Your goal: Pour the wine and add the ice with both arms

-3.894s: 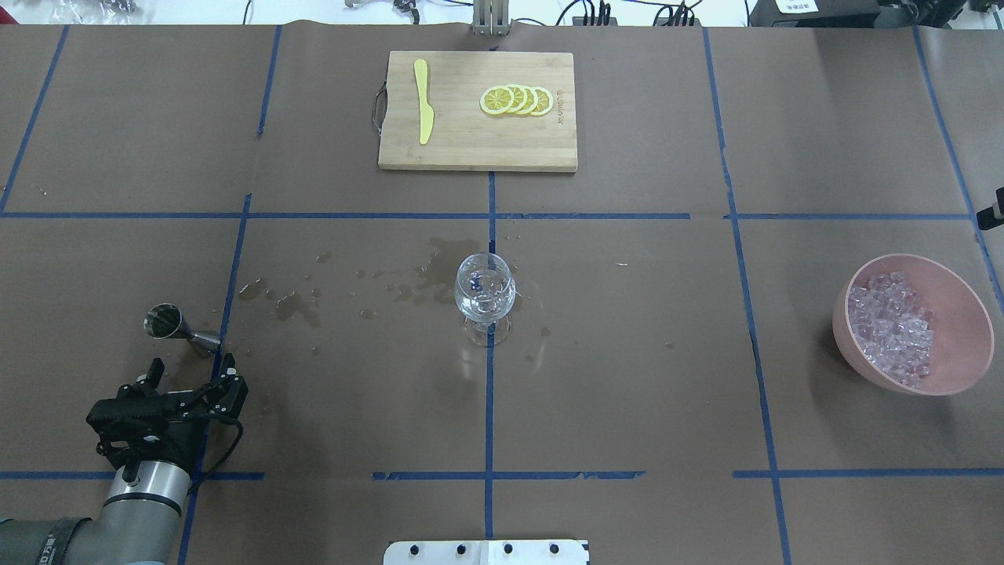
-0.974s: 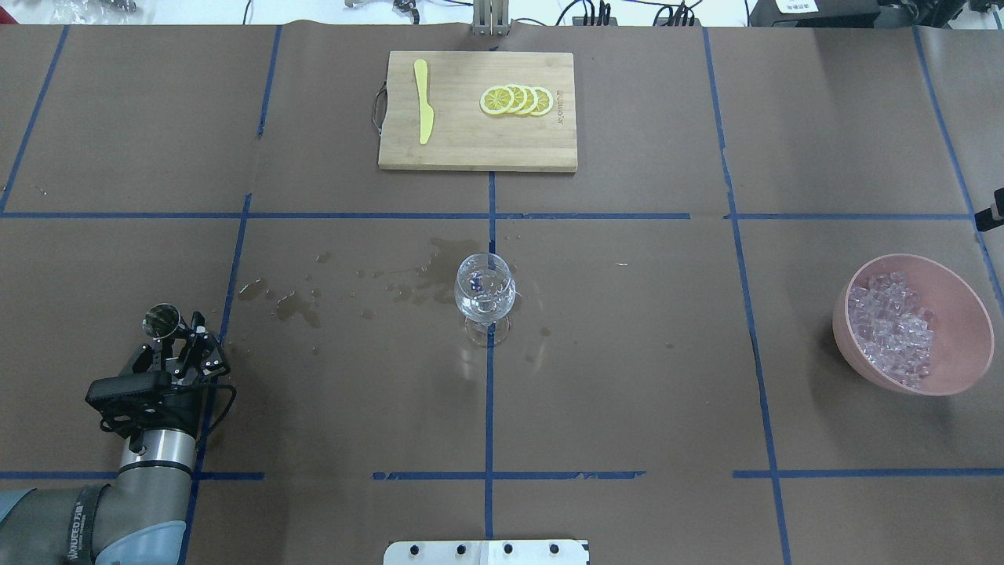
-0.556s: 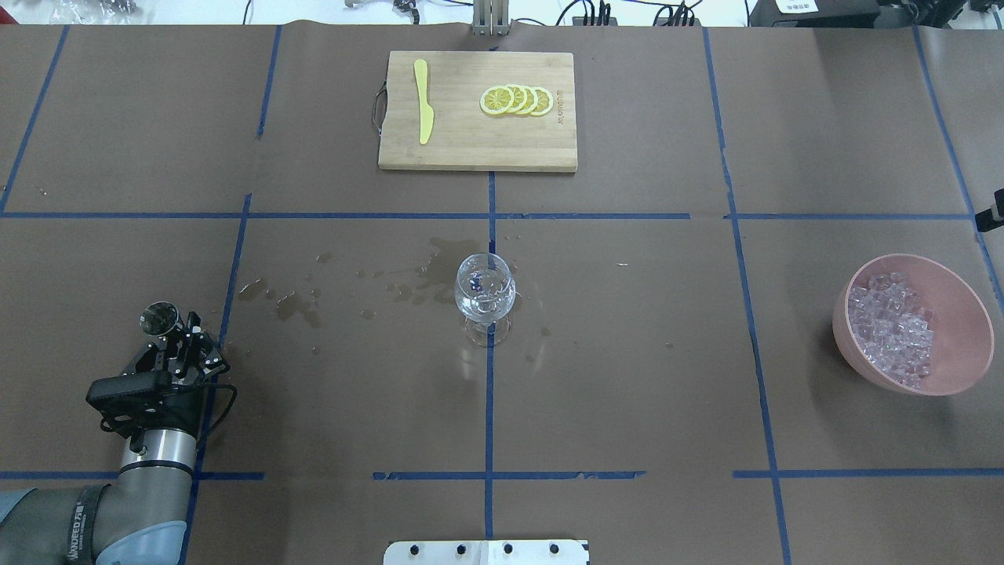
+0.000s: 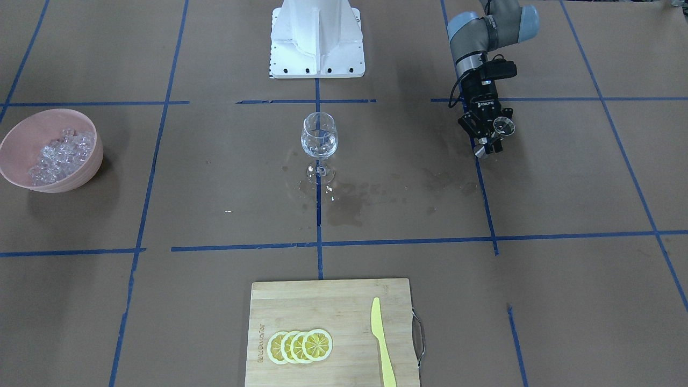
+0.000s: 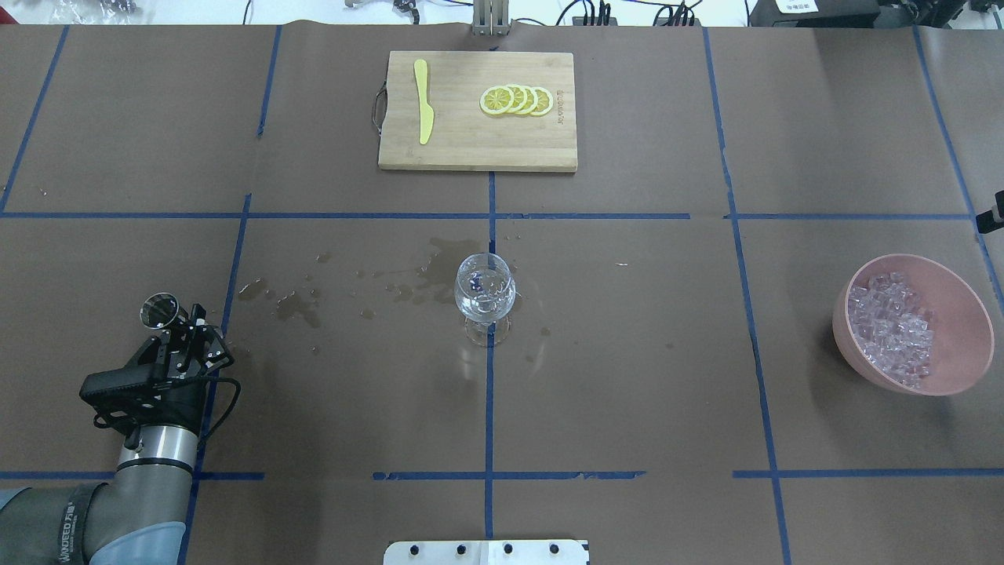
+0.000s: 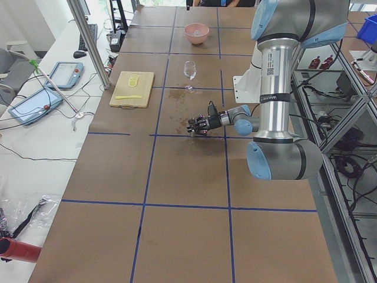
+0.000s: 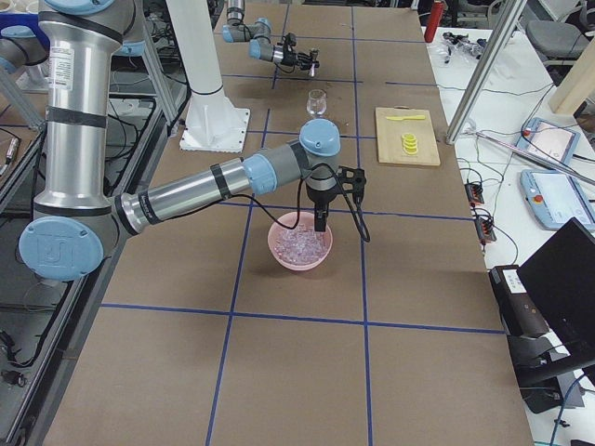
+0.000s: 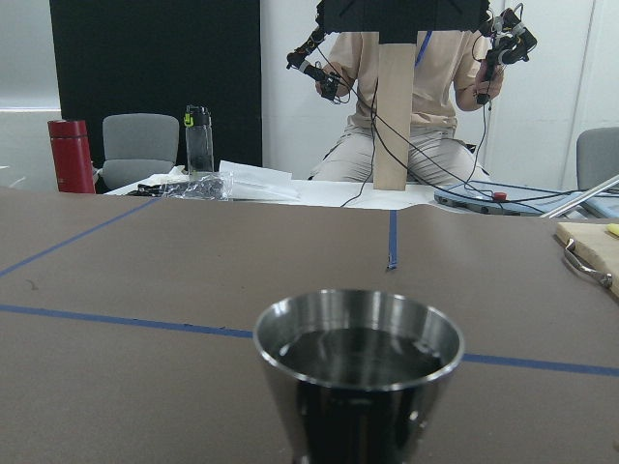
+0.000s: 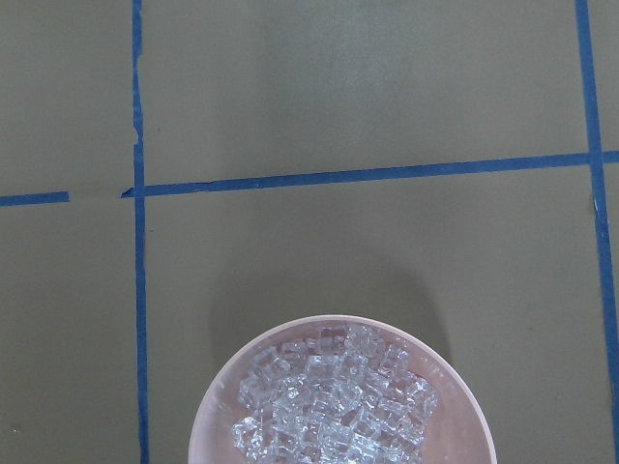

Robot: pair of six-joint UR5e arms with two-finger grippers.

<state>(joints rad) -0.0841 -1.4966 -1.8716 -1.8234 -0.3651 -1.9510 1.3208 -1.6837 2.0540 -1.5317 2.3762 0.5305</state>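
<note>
- Steel measuring cup (image 5: 159,310) pinched tight in the left gripper (image 5: 187,328), looks just lifted off the brown table (image 5: 627,377); stood alone a few seconds ago, claw open beside it.
- Means pick-up done; next, most likely, carrying the wine (image 8: 358,353) to the glass (image 5: 485,297).
- Holds the wine upright for now; easy to slosh if tipped early.
- Plenty of open table between cup and glass, only wet spots (image 5: 298,308) on the way.
- Over the pink bowl (image 5: 961,329) of ice (image 5: 894,326), far from the glass: right gripper (image 7: 319,226); open or shut, cannot tell.
- Wooden board (image 5: 471,149) with lemon slices (image 5: 518,100) far off near the table's edge, out of the way.
</note>
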